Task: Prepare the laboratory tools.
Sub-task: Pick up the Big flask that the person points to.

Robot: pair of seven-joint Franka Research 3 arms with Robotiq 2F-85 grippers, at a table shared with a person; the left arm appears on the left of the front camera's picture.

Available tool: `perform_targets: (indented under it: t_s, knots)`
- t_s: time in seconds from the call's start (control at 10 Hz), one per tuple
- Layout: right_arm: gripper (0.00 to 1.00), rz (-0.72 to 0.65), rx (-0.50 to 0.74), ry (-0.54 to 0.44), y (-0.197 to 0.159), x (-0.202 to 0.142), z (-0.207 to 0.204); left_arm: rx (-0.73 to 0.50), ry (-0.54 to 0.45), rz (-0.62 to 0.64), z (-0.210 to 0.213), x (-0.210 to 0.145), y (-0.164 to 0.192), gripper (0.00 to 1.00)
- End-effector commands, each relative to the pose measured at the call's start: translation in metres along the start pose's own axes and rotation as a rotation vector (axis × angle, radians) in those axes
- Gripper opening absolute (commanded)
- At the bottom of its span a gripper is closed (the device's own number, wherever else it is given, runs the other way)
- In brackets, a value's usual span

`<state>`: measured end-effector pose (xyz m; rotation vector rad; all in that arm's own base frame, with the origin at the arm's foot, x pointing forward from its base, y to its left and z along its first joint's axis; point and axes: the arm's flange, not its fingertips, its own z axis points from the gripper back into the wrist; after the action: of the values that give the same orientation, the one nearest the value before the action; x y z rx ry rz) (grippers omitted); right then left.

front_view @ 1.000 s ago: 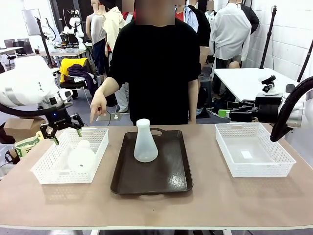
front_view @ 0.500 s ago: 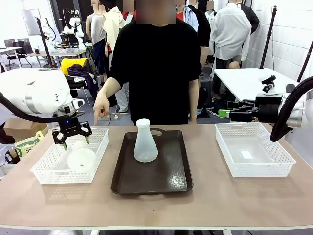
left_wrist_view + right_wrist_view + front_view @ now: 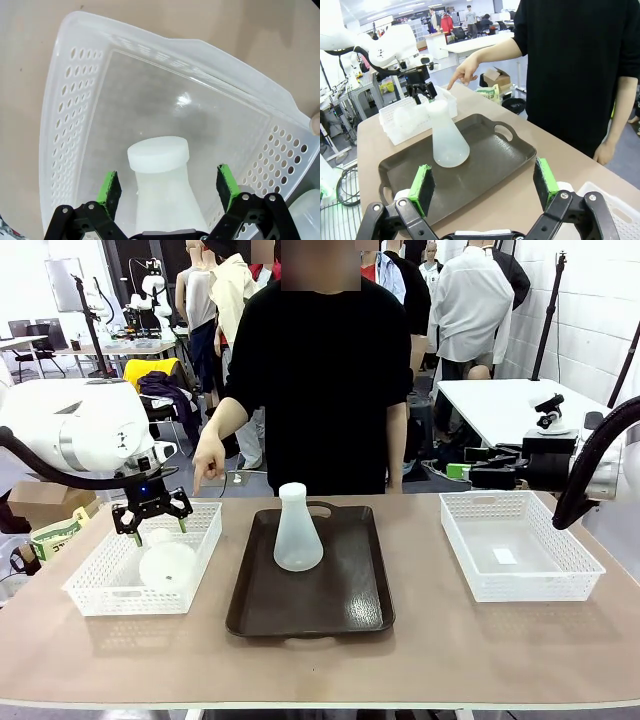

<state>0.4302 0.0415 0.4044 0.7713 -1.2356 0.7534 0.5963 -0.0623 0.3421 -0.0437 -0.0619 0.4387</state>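
Flask one: translucent frosted-white conical plastic flask (image 3: 159, 156), laid on its side in the white mesh basket (image 3: 75, 100); its neck is seen between the green pads (image 3: 109, 186), untouched.
Left gripper (image 3: 168, 186): jaws spread wide, set astride the neck.
Flask two: matching flask (image 3: 298, 535), stood upright on the dark brown tray (image 3: 340, 600).
Right gripper (image 3: 485, 187): jaws spread, nothing held.

An open lab hall, with worktables (image 3: 500, 408) and equipment stands (image 3: 547, 315) behind
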Motion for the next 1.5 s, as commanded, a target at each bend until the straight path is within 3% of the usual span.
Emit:
perform_targets:
  t_s: [0.0,0.4,1.1,1.4]
  knots:
    - [1.00,-0.011,-0.004,0.015,0.001,0.001,0.000,0.018,-0.052,0.102,0.006,-0.008,-0.002,1.00]
    - [1.00,-0.011,-0.004,0.015,0.001,0.001,0.000,-0.014,-0.053,0.270,0.001,-0.006,0.006,1.00]
    - [1.00,-0.011,-0.004,0.015,0.001,0.001,0.000,0.027,-0.058,0.306,-0.012,-0.005,0.007,0.97]
    - [1.00,-0.011,-0.004,0.015,0.001,0.001,0.000,0.031,-0.058,0.313,-0.014,-0.002,0.007,0.51]
